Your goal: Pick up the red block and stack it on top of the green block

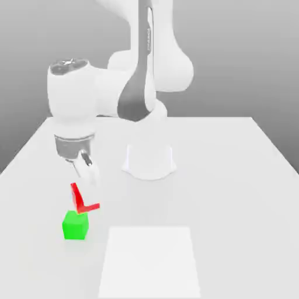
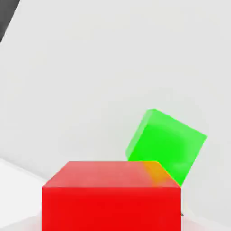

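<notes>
Red block (image 1: 83,200): small bright-red cube, matte. Lifted off the table, tilted, and partly hidden behind the pale fingers in the exterior view. Sits just above and slightly behind the green block, overlapping its upper edge. In the hand view the red block (image 2: 111,196) looms close to the camera, its top face and one side face showing.

Green block (image 1: 76,225): small bright-green cube, matte, about the same size as the red one. Rests flat on the table near the exterior view's left. In the hand view the green block (image 2: 166,145) lies beyond the red one, turned at an angle to it, its near corner hidden behind the red block's top edge.

Gripper (image 1: 87,181): two pale fingers pointing downward, pinched on the red block and carrying it in the air.

Arm (image 1: 117,93): white with grey joints, bent over toward the exterior view's left.

Table (image 1: 233,187): plain white surface.

Pale square patch (image 1: 150,260): flat marking on the table, to the exterior view's right of the green block, apart from it.
</notes>
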Motion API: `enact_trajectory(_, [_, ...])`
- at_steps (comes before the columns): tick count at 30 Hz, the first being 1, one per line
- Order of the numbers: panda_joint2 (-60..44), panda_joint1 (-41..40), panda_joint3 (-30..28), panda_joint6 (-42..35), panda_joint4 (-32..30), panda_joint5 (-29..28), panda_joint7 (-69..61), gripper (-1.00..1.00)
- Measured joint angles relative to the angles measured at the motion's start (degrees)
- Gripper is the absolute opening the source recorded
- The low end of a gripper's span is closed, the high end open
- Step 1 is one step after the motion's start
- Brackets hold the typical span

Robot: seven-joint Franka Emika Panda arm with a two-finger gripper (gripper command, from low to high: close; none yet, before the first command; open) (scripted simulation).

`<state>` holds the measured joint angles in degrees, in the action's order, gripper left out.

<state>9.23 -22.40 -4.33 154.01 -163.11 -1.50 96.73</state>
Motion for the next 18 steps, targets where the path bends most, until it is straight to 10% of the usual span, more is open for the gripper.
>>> enact_trajectory(14, [-11.1, -5.0, 0.6, 11.4, -0.3, 1.1, 13.1, -1.0])
enact_trajectory(15, [-12.3, -5.0, 0.9, 12.6, -0.3, 1.8, 12.6, 1.0])
enact_trajectory(18, [-12.3, -5.0, 0.9, 12.6, -0.3, 1.8, 12.6, 1.0])
